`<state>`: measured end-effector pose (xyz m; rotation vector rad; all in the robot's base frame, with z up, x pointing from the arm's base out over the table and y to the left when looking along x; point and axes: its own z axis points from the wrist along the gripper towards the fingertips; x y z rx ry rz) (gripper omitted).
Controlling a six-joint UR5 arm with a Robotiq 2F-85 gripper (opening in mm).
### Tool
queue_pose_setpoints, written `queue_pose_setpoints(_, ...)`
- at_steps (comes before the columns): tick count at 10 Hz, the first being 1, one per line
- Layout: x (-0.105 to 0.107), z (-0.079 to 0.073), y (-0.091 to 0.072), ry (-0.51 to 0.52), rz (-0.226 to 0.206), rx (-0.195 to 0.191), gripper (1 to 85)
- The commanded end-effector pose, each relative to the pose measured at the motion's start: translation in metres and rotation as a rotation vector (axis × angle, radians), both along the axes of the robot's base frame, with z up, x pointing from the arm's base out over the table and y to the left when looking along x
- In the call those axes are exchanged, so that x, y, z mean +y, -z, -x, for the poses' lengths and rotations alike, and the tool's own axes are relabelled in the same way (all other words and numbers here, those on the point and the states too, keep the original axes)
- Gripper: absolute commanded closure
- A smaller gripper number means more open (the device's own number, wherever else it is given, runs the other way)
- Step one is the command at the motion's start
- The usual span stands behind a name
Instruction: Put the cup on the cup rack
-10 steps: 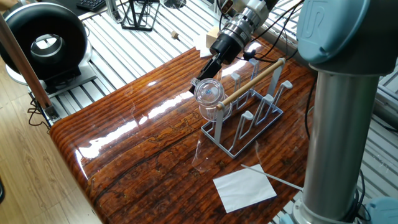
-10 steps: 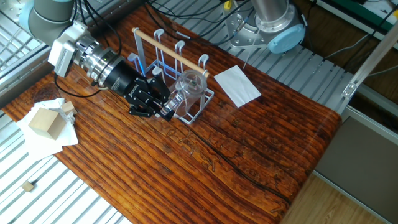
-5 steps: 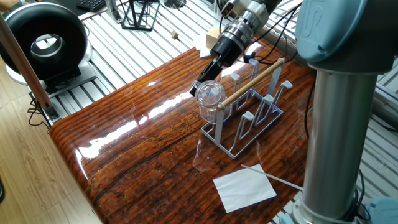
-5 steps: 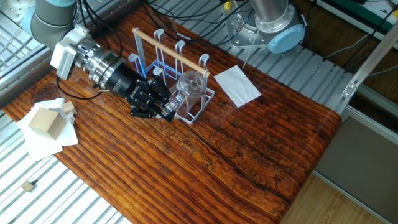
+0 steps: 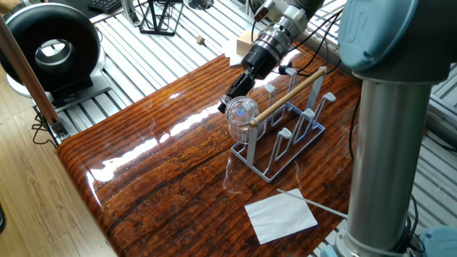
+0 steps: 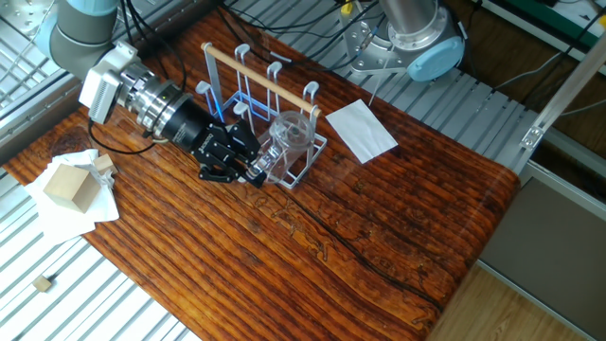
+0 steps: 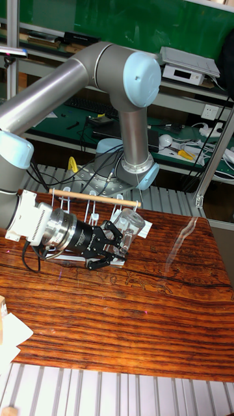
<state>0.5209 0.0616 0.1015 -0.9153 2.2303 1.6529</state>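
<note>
Gripping the cup by its handle, the black two-finger gripper reaches in nearly level over the table, its fingers closed on the glass handle at the cup's side. The cup is clear and colourless, turned upside down so that its base faces up, and it sits over a corner peg at one end of the cup rack; in one fixed view the round base of the cup shows just below the end of the wooden rod. In the tall fixed view the gripper and the cup hang below the rod's right end. The rack is pale grey wire with upright pegs and a rectangular base, standing on the glossy, dark red-brown wooden table. Behind the gripper, the silver wrist and grey arm slant up and off the table edge. A white sheet of paper lies on the table just beyond the rack. A small pale wooden block rests on white paper near the table's edge. A black wire stand and a black ring-shaped device sit on the slatted metal surface well apart from the rack.
</note>
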Motion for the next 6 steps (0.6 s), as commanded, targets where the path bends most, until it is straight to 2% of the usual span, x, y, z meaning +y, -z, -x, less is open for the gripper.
queue_pose_setpoints(1, 0.0003, -0.0032, -0.0012, 0.002, -0.016, -0.028, 80.3)
queue_pose_setpoints(4, 0.0013, -0.0019, -0.001, -0.009, -0.024, -0.053, 76.7)
queue_pose_setpoints(6, 0.0016, -0.0019, -0.0012, -0.015, -0.028, -0.067, 70.0)
